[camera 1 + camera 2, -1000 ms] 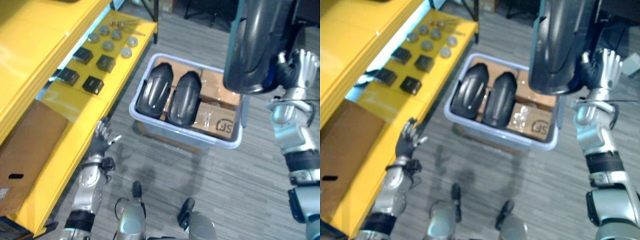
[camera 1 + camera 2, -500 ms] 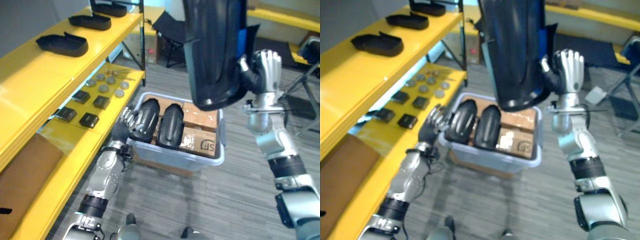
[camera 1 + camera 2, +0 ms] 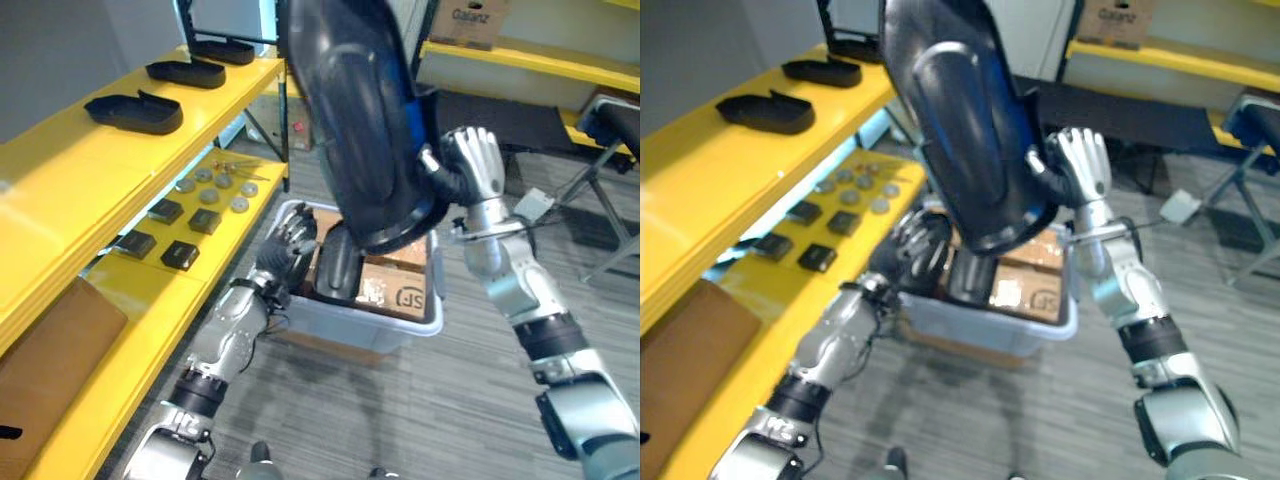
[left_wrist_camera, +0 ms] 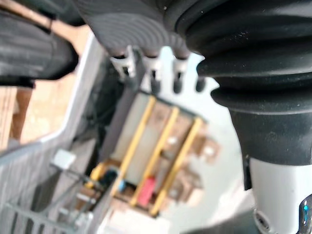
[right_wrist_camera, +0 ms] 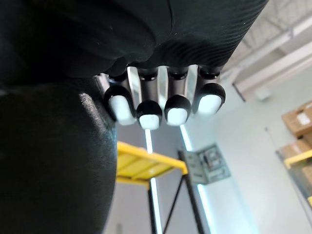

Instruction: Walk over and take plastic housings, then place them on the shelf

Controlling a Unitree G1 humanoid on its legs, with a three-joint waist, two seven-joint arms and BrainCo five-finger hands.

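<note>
A large black plastic housing (image 3: 350, 110) is held up high, tilted with its top toward the yellow shelf (image 3: 60, 190). My right hand (image 3: 472, 170) grips its right edge, and its fingertips (image 5: 158, 105) show curled beside the dark shell (image 5: 53, 161). My left hand (image 3: 290, 243) is raised over the front left edge of the grey bin (image 3: 400, 325), fingers spread and straight, holding nothing. Another black housing (image 3: 335, 265) stands in the bin behind it. Three housings (image 3: 135, 110) lie along the upper shelf.
The bin also holds cardboard boxes (image 3: 400, 290). Small black parts (image 3: 180, 255) and round discs (image 3: 215, 190) lie on the lower shelf board, with a flat cardboard box (image 3: 50, 360) nearer me. A chair (image 3: 610, 130) stands at the right.
The camera has tilted up. My right hand has swung the housing over to the left, toward the shelf. My left hand has risen from beside the lower shelf to the bin's edge.
</note>
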